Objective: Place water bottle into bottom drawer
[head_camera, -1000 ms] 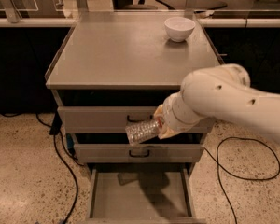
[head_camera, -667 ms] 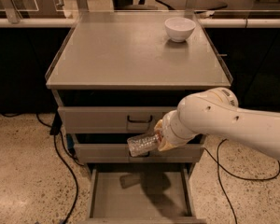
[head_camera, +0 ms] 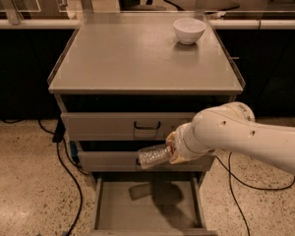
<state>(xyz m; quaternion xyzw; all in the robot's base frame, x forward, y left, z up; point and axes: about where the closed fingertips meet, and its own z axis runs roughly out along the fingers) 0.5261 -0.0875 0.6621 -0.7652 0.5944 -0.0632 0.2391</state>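
Note:
The water bottle is a clear crinkled plastic bottle, held on its side in front of the middle drawer, above the open bottom drawer. My gripper is at the end of the white arm that comes in from the right. It holds the bottle by its right end, which is hidden. The bottle's shadow falls on the drawer's grey floor. The bottom drawer is pulled out and nothing lies in it.
A white bowl stands on the cabinet top at the back right. The top drawer and middle drawer are closed. Black cables run over the speckled floor on both sides.
My arm has moved down and a little forward with the bottle, from the level of the top drawer to the front of the middle drawer.

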